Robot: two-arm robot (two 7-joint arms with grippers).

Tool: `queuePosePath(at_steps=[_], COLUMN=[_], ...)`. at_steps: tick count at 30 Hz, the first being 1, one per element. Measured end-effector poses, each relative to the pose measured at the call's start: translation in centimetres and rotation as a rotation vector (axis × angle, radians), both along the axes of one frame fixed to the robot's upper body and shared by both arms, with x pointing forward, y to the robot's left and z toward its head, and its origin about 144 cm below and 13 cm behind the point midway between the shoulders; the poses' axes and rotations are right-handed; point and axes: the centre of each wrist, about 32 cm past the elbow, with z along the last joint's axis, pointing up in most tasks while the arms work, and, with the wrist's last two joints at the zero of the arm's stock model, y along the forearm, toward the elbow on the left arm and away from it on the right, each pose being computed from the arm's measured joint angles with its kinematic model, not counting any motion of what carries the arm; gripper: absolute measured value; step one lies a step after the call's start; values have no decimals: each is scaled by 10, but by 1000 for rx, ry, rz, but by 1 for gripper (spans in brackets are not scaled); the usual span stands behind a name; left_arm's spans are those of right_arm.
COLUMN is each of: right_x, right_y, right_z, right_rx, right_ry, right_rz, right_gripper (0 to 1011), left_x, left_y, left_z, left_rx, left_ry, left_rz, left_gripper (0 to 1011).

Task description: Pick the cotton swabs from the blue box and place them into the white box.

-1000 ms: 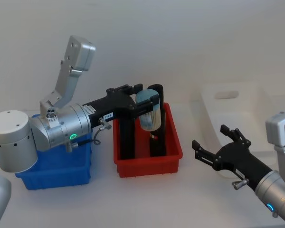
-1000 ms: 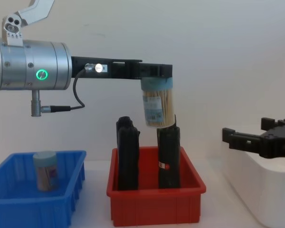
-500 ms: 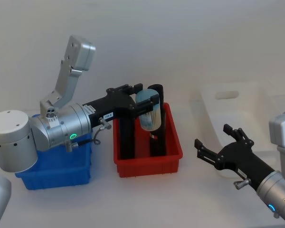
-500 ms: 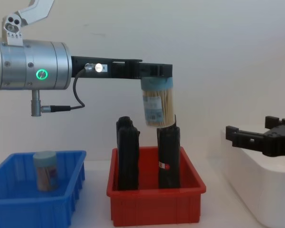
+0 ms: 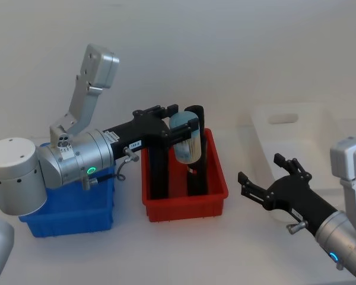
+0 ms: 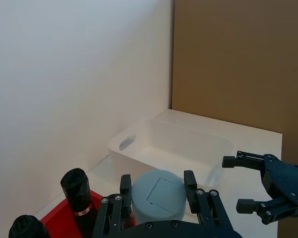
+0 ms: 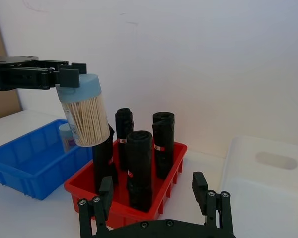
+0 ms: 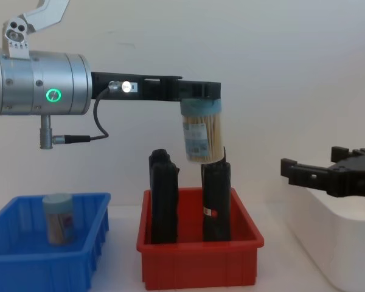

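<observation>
A white table (image 5: 225,249) carries three open bins in a row. The blue box (image 5: 71,214) sits toward the table's left edge. A red bin (image 5: 187,205) stands in the middle. The white box (image 5: 308,119), the largest of the three, sits toward the right edge.

The left arm reaches sideways from above the blue box, and the left end effector (image 8: 201,97) hangs high over the red bin. Its fingers are drawn in narrow around the pale blue lid of a jar of cotton swabs (image 8: 202,137), a clear cylinder packed with tan sticks. The jar hangs below the fingers, lid up and leaning a little. It is well above the red bin's rim, and its base is near the top of one of the black upright rolls (image 8: 216,194) standing in that bin. The jar is well apart from the white box.

A second jar (image 8: 58,218) of the same kind stands upright inside the blue box.

The right end effector (image 5: 261,169) is raised off the table between the red bin and the white box. Its fingers are spread wide, empty, and point toward the red bin. It appears to hover by the white box's near left corner, though the views do not settle whether it is over the rim or just in front of it.
</observation>
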Motion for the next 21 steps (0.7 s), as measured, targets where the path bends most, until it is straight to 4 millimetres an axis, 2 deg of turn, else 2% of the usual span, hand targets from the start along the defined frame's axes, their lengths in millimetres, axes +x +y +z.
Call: queuePosePath(at_steps=[21], right_x=[17], right_y=[13], right_z=[8], right_rx=[-24], right_ry=[-10], right_rz=[69], right_gripper=[1001], left_x=[0], left_y=[0], left_z=[0], left_rx=[0], left_ry=[0], left_rz=[0], left_gripper=[644])
